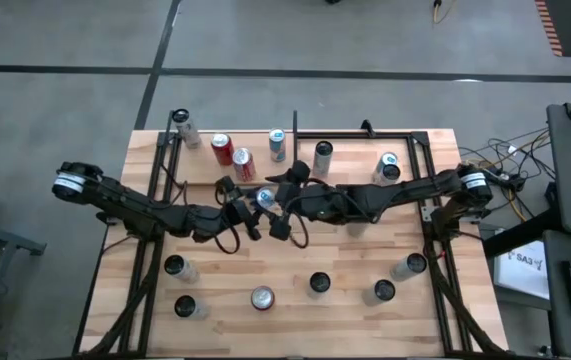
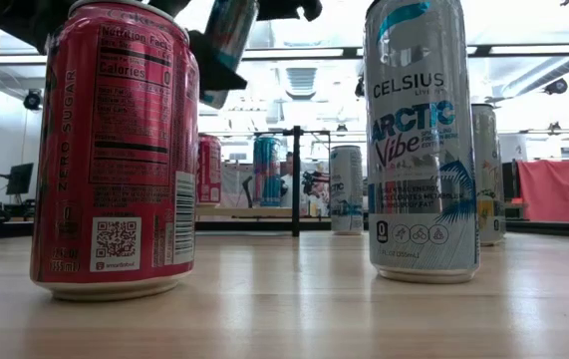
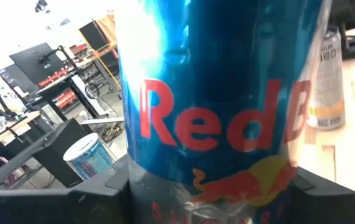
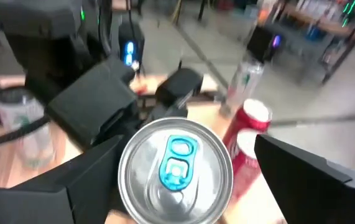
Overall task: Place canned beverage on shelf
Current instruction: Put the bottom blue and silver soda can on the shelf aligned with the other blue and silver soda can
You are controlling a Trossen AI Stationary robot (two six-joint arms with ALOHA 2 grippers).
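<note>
**Q:** Comparing the four panels, what does each one show that the others do not?

**A:** The high view alone shows both arms meeting over the middle of the table (image 1: 365,250), with the Red Bull can (image 1: 265,198) between the left gripper (image 1: 253,208) and the right gripper (image 1: 283,202). The left wrist view shows the grip: the blue can wall fills the space between the left gripper's two dark fingers (image 3: 102,196), which are closed against it. The right wrist view shows the can's silver lid and blue tab from above. The right gripper's fingers (image 4: 314,168) stand spread, one of them plainly apart from the can, so that gripper is open. The low view alone shows height: the can hangs tilted, well above the tabletop.

**Q:** Where is the shelf, and what room lies around the can?

**A:** The low view shows the shelf (image 2: 244,212) as a pale raised board on the far side, beside a black upright rod (image 2: 295,179). A red can (image 2: 209,170) and a blue can (image 2: 267,170) stand at it. From above, a far row of cans (image 1: 276,145) lies near the arms. A near row of cans (image 1: 262,297) stands well apart from them, leaving bare wood in between. Black frame bars (image 1: 427,200) edge the table on both sides.
</note>
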